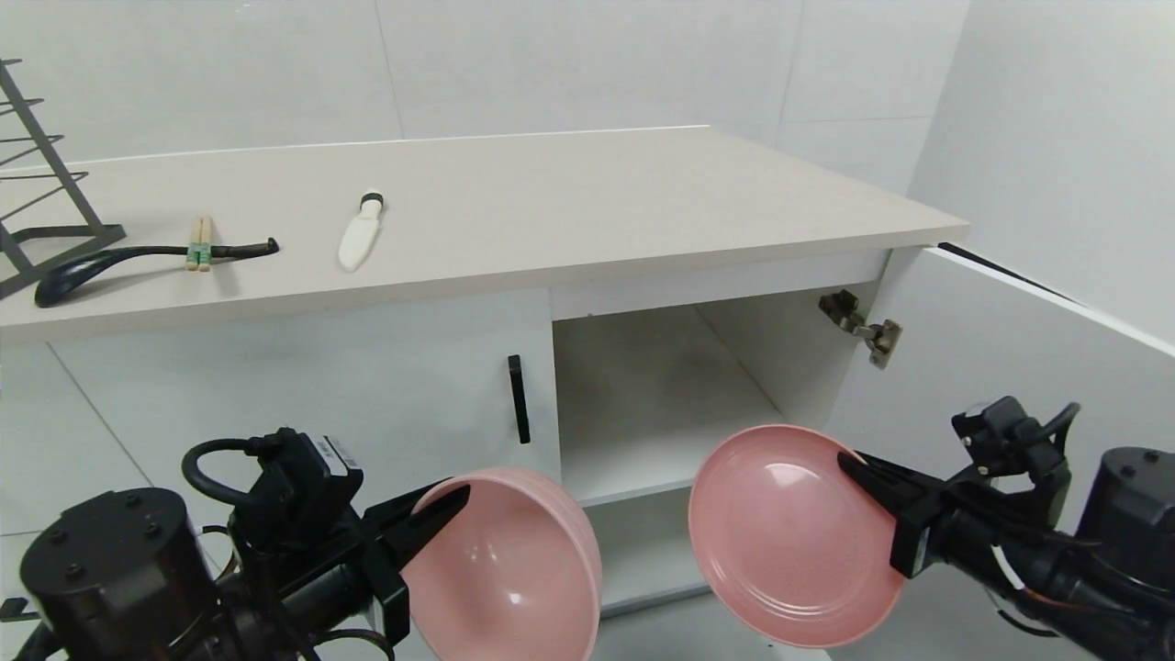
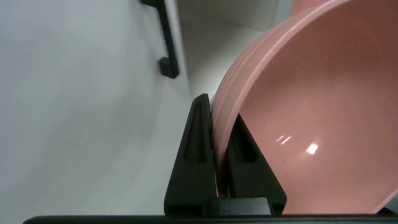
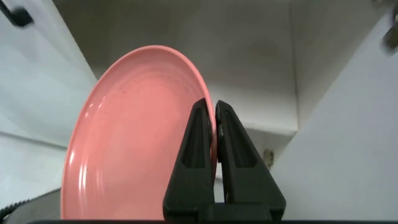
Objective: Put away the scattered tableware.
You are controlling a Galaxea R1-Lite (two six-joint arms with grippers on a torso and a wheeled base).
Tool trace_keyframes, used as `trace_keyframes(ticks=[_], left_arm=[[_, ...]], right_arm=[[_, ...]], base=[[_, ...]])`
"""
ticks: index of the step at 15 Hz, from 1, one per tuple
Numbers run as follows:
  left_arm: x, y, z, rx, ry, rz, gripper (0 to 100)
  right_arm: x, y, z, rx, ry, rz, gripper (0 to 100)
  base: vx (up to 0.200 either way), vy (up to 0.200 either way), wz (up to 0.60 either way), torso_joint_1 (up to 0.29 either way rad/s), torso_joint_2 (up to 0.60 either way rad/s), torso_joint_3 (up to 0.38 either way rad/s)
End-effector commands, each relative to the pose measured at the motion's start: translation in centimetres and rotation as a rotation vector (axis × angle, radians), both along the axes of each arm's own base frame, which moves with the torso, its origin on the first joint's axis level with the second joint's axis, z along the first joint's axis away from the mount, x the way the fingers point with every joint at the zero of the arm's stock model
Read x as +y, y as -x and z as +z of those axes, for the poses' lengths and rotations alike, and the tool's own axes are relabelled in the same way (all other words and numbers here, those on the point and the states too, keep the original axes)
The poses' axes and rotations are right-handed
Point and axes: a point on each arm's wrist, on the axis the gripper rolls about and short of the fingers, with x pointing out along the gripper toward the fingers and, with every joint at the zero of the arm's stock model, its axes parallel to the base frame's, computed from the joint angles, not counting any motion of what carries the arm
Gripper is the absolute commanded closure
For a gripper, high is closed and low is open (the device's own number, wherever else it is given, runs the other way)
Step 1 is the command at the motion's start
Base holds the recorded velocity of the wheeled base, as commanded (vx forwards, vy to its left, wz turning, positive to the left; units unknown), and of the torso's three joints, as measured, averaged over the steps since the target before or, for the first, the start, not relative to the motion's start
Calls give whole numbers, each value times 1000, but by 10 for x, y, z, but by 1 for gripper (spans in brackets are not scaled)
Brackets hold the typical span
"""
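My left gripper (image 1: pixel 441 505) is shut on the rim of a pink bowl (image 1: pixel 514 578), held on its side in front of the closed left cabinet door (image 1: pixel 303 386); the wrist view shows the bowl (image 2: pixel 305 118) pinched between the fingers (image 2: pixel 202 143). My right gripper (image 1: pixel 858 468) is shut on the edge of a pink plate (image 1: pixel 780 542), held nearly upright before the open cabinet compartment (image 1: pixel 652 404). The plate (image 3: pixel 137 130) faces my head camera in that gripper (image 3: pixel 212 115). On the countertop (image 1: pixel 587 202) lie a black ladle (image 1: pixel 110 262), chopsticks (image 1: pixel 199 243) and a white knife (image 1: pixel 361 234).
The right cabinet door (image 1: pixel 1028 367) stands swung open beside my right arm, its hinge (image 1: pixel 863 329) exposed. A black handle (image 1: pixel 519 399) is on the closed door. A dark wire rack (image 1: pixel 41 184) stands at the counter's far left. White walls enclose the back and right.
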Motion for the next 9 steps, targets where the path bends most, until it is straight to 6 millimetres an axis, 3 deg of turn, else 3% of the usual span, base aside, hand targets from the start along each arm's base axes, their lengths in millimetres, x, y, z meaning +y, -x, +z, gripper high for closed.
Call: trace_keyframes(ticks=[1, 4, 5, 7, 9], left_arm=[[-1, 2, 2, -11, 5, -11, 100], [-2, 2, 2, -11, 5, -12, 100], [-1, 1, 2, -9, 4, -8, 100], [0, 1, 2, -8, 5, -2, 100], [-3, 3, 2, -12, 6, -23, 100]], right_arm=[[10, -17, -24, 84, 26, 12, 100], [28, -63, -34, 28, 2, 15, 100], [33, -75, -38, 11, -4, 18, 100], [40, -91, -50, 11, -4, 20, 100], [43, -100, -59, 18, 0, 16, 100]], base=[[0, 0, 0, 0, 0, 0], [0, 0, 0, 0, 0, 0], [200, 0, 0, -2, 7, 2], [200, 0, 0, 2, 5, 0], [0, 0, 0, 0, 0, 0]])
